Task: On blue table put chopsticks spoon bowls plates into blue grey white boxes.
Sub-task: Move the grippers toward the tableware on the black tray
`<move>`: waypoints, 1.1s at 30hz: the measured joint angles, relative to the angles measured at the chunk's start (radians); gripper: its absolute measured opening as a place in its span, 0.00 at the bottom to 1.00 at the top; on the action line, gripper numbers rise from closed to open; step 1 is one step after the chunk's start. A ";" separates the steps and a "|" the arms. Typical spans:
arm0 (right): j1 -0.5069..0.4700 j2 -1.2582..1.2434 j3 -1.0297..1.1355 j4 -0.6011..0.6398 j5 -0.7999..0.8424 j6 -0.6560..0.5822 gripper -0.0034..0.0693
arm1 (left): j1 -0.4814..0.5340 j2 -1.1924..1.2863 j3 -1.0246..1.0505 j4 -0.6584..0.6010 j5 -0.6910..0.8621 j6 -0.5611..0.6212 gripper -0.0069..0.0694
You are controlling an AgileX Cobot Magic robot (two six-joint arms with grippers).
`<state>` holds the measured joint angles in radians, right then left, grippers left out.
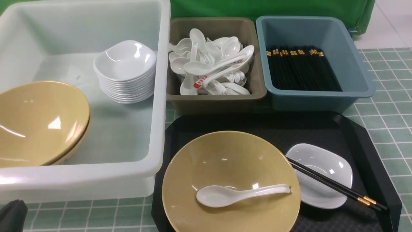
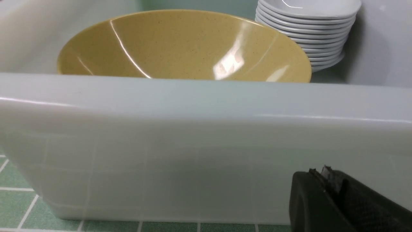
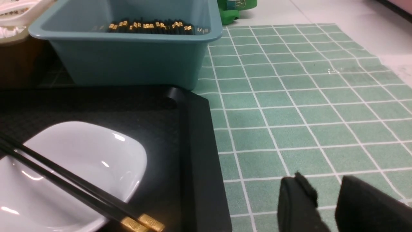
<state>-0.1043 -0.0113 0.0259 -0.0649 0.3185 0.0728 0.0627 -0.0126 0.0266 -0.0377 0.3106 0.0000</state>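
In the front view a black tray (image 1: 257, 125) carries what is left to sort. There is one yellow bowl (image 1: 225, 161) with one white spoon (image 1: 238, 195) lying inside it, and one white plate (image 1: 322, 161) just beside the bowl. Two chopsticks (image 1: 334, 184), a single pair, lie across the plate with their tips at the bowl's rim. Three boxes stand by. The white box (image 1: 161, 96) holds two nested bowls (image 1: 38, 122) and one plate stack (image 1: 125, 74), too tightly packed to count surely. The grey box (image 1: 215, 98) holds heaped spoons (image 1: 209, 67), and the blue box (image 1: 309, 100) holds stored chopsticks (image 1: 302, 71). Only a dark corner of the left gripper (image 1: 13, 214) shows. The left wrist view puts that gripper low against the white box's outer wall, and it is pressed together with nothing in it. In the right wrist view the right gripper (image 3: 328, 209) is spread with nothing between its fingers, over the checked tablecloth (image 3: 305, 96) just beside the tray. Lifting the bowl first would probably tip the spoon out. The thin chopsticks could roll apart on the sloped plate or slip from a pinch. The left arm, rising this close, might catch the box's rim.
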 joint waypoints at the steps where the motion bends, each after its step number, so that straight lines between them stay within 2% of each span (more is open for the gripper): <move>1: 0.000 0.000 0.000 0.000 0.000 0.000 0.37 | 0.000 0.000 0.000 0.000 0.000 0.000 0.07; 25: 0.000 0.000 0.000 0.000 -0.002 0.013 0.37 | 0.000 0.000 0.000 0.018 -0.011 0.000 0.07; 33: 0.000 0.000 0.000 0.000 -0.003 0.014 0.37 | 0.000 0.000 0.000 -0.035 -0.040 0.000 0.07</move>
<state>-0.1043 -0.0113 0.0259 -0.0649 0.3153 0.0868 0.0627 -0.0126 0.0266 -0.0726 0.2703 0.0000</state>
